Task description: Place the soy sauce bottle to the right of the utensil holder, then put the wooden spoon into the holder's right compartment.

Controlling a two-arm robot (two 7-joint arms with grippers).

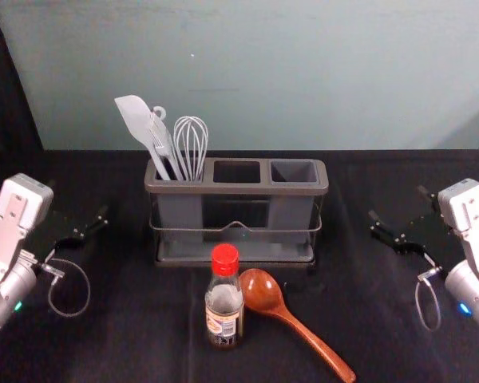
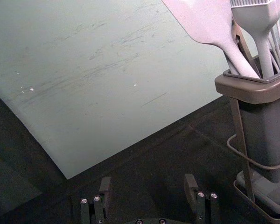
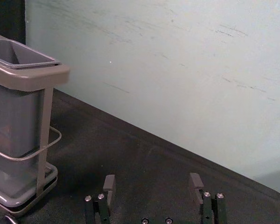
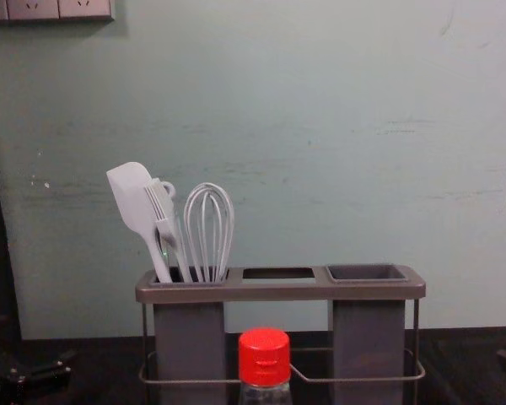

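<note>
In the head view my left gripper (image 1: 86, 225) hangs at the left, well away from the utensil holder (image 1: 236, 189); in the left wrist view the left gripper (image 2: 148, 193) is open around nothing. My right gripper (image 1: 395, 217) is off to the holder's right, and in the right wrist view the right gripper (image 3: 152, 193) also stands open. The soy sauce bottle (image 1: 224, 307) with its red cap is upright in front of the holder. Right beside it lies the wooden spoon (image 1: 263, 292), bowl near the bottle and handle slanting toward the front right. The holder's right compartment (image 4: 367, 272) looks unoccupied.
A white spatula (image 4: 132, 202), a brush and a whisk (image 4: 208, 228) stand in the holder's left compartment. Behind the table rises a pale wall (image 1: 263, 72). Dark cloth (image 1: 367, 303) covers the table, with bare room right of the holder.
</note>
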